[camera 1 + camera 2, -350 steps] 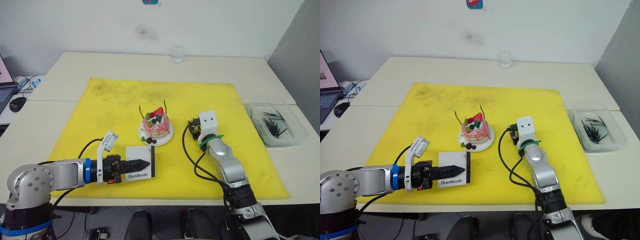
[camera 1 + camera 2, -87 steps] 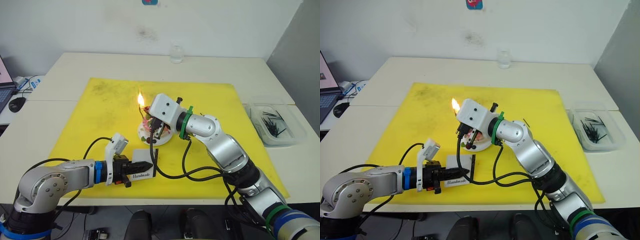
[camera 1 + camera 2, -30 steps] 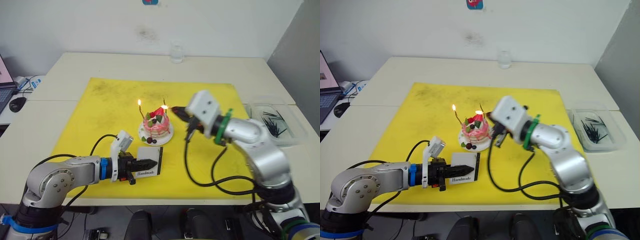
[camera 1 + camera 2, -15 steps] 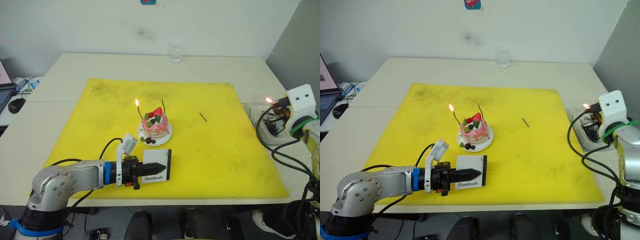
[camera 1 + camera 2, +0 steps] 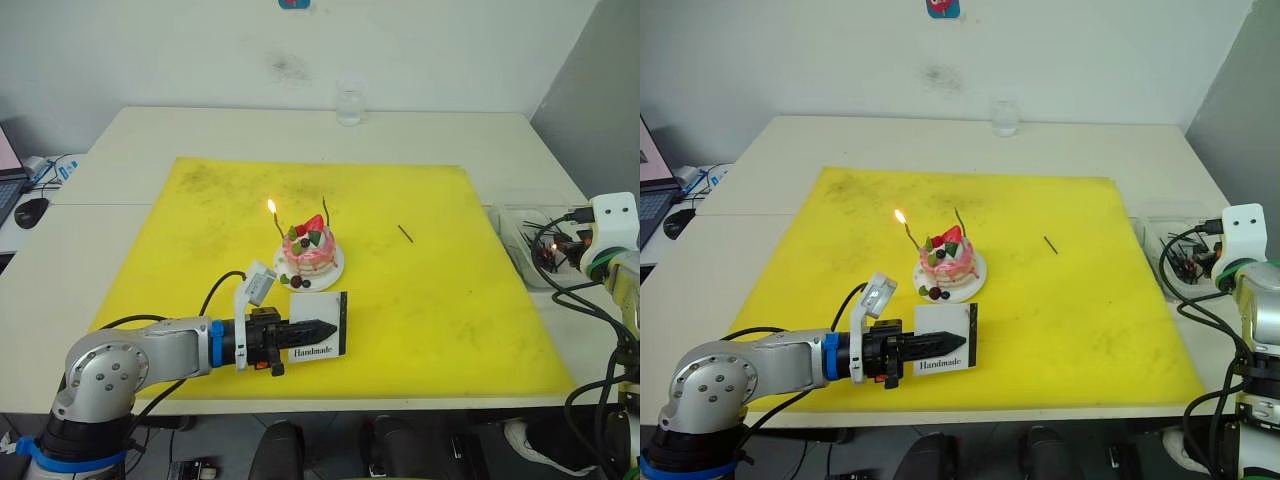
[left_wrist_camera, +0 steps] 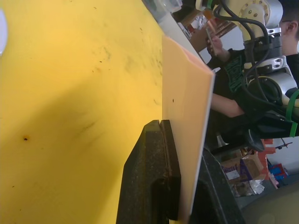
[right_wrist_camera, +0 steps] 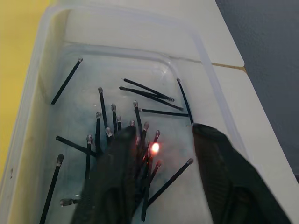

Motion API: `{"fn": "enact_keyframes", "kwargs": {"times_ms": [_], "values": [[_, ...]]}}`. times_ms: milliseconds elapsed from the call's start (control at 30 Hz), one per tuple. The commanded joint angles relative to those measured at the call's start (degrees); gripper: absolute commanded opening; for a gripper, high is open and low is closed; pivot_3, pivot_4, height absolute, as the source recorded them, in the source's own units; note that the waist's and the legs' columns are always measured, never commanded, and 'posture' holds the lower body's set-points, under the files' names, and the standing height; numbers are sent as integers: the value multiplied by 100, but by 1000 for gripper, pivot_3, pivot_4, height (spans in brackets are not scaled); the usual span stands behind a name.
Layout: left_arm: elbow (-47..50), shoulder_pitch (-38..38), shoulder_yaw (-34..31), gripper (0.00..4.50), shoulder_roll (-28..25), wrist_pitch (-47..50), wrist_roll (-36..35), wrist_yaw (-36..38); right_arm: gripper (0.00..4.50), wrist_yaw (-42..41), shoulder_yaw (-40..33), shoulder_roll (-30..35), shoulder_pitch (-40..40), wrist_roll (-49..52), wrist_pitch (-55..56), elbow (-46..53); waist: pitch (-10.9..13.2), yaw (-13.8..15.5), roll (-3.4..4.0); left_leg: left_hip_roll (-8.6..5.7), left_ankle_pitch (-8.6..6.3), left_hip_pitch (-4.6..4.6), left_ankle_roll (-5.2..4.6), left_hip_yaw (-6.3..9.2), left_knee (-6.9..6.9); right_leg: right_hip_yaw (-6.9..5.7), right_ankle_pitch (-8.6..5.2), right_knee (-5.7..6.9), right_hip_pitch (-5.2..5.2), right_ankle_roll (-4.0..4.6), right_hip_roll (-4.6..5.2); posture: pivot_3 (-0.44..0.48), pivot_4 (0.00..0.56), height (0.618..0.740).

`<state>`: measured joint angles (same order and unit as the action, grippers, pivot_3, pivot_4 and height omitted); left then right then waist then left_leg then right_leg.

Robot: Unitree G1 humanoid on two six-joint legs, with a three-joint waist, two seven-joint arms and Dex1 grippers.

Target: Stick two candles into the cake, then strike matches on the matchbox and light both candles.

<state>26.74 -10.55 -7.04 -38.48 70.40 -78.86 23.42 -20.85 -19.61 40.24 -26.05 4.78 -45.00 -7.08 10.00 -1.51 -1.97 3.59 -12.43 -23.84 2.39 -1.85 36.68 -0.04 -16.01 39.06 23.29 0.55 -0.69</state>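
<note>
The cake sits mid-mat, one candle lit, the other unlit. My left gripper clamps the upright matchbox; my right gripper hangs open over the tray of matches.

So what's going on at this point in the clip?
The left gripper is shut on the matchbox, holding it upright above the yellow mat in front of the cake. Two candles stand in the cake: the left candle is burning, the right candle shows no flame. The right gripper hangs open over the clear tray of matches, where something glows among them. One loose match lies on the mat.
</note>
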Motion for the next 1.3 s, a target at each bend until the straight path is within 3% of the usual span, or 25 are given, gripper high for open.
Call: {"fn": "enact_keyframes", "kwargs": {"times_ms": [33,167,367,500,833,1300], "values": [[206,11,-50,0,-37,-134,-145,-25,3120,139,-324,73,-104,131,255,433,1,0,2,0,0,0,0,0,0,1,0,0,0,0,0,0,150,740],[179,6,-54,0,-66,-167,-146,-19,4487,-24,-370,32,-44,430,428,1226,4,0,7,0,0,0,0,-2,0,2,1,0,0,-1,0,0,150,740],[126,20,-97,0,-144,-211,-137,19,4487,-901,226,-92,361,1184,534,2841,5,2,9,10,0,3,0,5,-2,-2,1,0,0,-2,0,0,150,740],[82,-22,-111,0,-185,-230,-122,30,4487,-1068,947,-420,663,1246,732,3111,5,1,8,10,0,3,1,4,0,-2,1,1,-1,-2,1,0,150,740],[26,-86,-127,0,-370,-245,-143,73,4487,-879,2074,-1317,168,560,1953,1418,6,-4,10,0,0,1,0,-4,11,9,8,1,-1,-11,0,0,150,740],[47,-63,-158,0,-504,-266,-391,-62,4487,-61,2166,-2325,-872,-24,2659,-968,6,1,11,6,0,1,0,-4,5,11,7,2,2,-8,-1,0,150,740]]}}
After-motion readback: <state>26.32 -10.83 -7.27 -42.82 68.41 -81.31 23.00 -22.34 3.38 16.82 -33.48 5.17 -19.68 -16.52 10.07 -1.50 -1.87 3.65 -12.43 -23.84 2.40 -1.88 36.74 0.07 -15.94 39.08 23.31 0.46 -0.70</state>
